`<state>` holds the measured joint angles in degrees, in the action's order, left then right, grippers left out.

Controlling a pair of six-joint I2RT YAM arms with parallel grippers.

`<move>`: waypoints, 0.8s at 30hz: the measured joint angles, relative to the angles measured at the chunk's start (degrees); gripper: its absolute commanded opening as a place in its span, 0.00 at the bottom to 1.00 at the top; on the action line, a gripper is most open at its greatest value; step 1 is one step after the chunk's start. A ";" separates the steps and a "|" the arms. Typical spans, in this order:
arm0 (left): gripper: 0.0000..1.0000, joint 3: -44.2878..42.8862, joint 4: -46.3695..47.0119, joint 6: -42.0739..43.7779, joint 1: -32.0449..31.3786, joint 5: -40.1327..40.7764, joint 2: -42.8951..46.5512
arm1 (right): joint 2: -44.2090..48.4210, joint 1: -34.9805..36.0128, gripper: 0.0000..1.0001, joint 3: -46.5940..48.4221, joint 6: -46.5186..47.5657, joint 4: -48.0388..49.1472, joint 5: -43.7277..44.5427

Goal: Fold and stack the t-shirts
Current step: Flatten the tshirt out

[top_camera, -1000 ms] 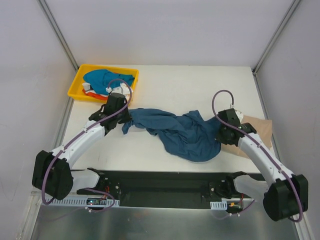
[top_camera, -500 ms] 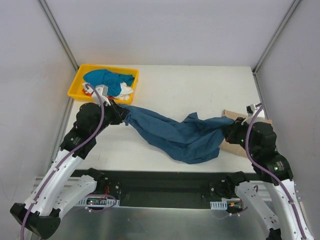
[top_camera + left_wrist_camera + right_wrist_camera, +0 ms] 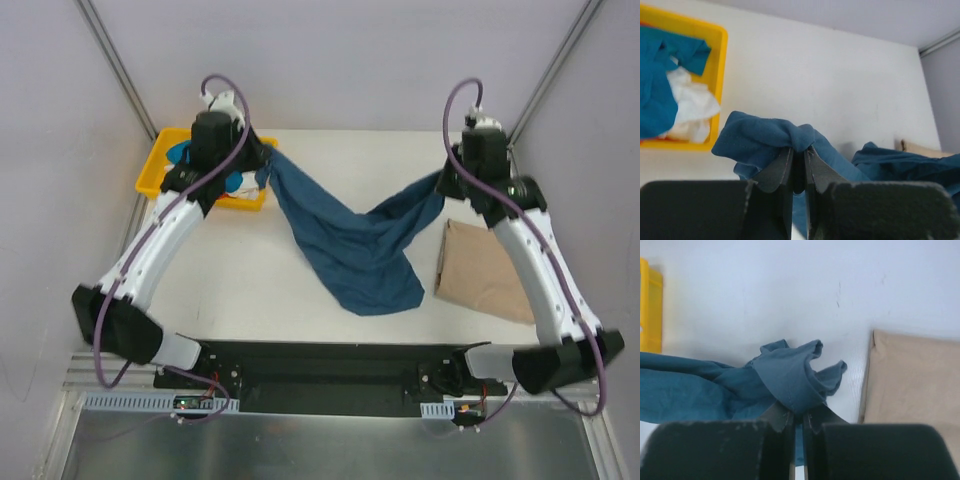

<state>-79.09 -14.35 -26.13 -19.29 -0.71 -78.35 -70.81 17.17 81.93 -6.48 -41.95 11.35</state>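
1. White tabletop (image 3: pixel 340 160), boxed in by pale grey panels, is carrying the whole job.
2. A dark teal shirt (image 3: pixel 355 250) is hanging between the two arms like a hammock. Its long axis is running left to right across the far half of the table, and its middle is sagging toward the near edge, where the lowest fold seems to be resting on the surface.
3. The left gripper (image 3: pixel 260 170) is pinching the shirt's left end, jaws almost closed on a bunched fold. The right gripper (image 3: pixel 448 183) is clamping the right end the same way.
4. Each end is sitting inside its own jaws, so neither arm is nearer. The slack is lying between them, on the near side, so I judge that flattening it is calling for both arms to spread and lower together.
5. The cloth is looking twisted and rumpled, not yet flat.
6. A folded tan shirt (image 3: pixel 485 270) is lying at the right, just beside the sag.
7. A yellow tray (image 3: pixel 148 180) at the far left is holding a blue shirt (image 3: pixel 660 80) and a white shirt (image 3: pixel 690 107).
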 measured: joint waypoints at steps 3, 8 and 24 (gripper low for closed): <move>0.00 -15.19 -1.70 0.22 3.50 -3.61 -11.41 | -12.61 -2.95 0.01 15.82 0.81 -0.79 -1.81; 0.00 -27.89 -3.08 0.55 7.72 -6.54 -16.61 | -19.32 -6.62 0.01 32.63 2.62 -1.11 -6.73; 0.70 23.02 -10.32 -9.18 7.41 -0.48 18.47 | 8.96 -17.77 0.04 -12.33 1.68 -8.07 -20.39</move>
<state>-56.07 -24.67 -35.31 -11.88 -1.19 -59.88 -61.84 -0.60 69.60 -4.80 -50.02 -9.04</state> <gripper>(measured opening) 0.339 0.034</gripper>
